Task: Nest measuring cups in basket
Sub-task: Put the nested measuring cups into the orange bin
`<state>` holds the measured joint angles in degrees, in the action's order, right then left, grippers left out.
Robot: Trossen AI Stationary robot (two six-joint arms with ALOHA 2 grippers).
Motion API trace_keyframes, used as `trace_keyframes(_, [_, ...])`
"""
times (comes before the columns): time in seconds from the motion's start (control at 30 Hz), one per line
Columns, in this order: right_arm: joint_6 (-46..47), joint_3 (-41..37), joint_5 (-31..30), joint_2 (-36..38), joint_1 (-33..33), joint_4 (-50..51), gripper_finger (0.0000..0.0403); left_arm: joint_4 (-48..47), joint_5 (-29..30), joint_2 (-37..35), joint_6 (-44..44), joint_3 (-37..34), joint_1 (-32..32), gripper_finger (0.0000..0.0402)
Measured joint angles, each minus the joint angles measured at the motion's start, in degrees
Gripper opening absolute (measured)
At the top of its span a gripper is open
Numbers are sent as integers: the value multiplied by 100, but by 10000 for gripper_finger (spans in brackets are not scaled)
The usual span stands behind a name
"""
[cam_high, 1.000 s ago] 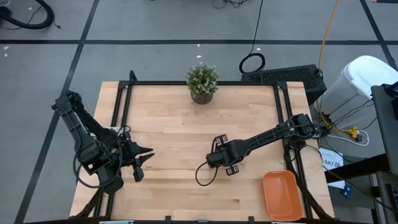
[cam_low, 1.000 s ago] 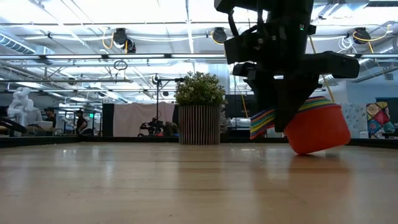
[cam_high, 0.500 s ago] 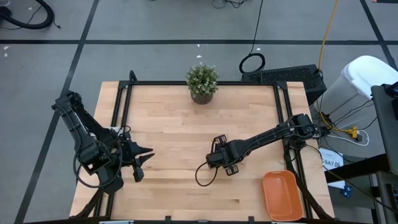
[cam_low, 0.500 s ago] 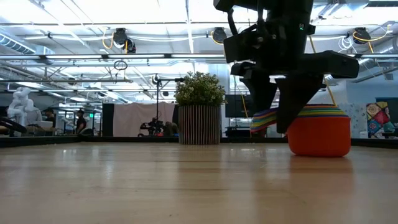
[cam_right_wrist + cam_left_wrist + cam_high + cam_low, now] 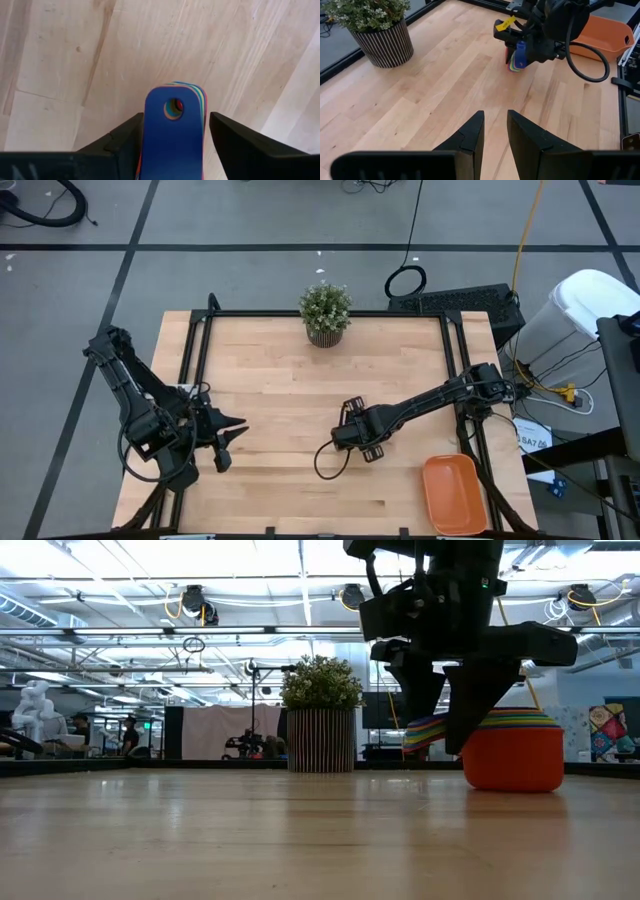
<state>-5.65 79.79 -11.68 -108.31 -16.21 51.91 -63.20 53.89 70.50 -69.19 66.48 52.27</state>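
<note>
You have bare wood all around the right gripper (image 5: 352,433) at the table's (image 5: 280,390) middle; the potted plant (image 5: 325,313) stands well off at the far edge, and the basket (image 5: 456,494) sits at the near right corner, beside the frame rail. The nested measuring cups (image 5: 512,748) stand upright on the table directly under that gripper. Its jaws are released: the stacked handles (image 5: 174,131) lie between the fingers with a gap on each side. Your left gripper (image 5: 232,433) waits near the left edge, its jaws slightly parted and holding nothing.
</note>
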Motion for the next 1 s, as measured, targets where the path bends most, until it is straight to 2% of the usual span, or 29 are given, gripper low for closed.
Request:
trace_keyframes(0.53, [0,2,-11,0,-2,-117,122,-1,-92,0,2,0,0,88])
trace_keyframes(0.63, [0,0,-11,0,-2,-136,126,-1,-92,0,0,0,0,88])
trace_keyframes(1.0, [-106,2,-9,0,-2,-155,179,-2,-92,0,-3,0,0,88])
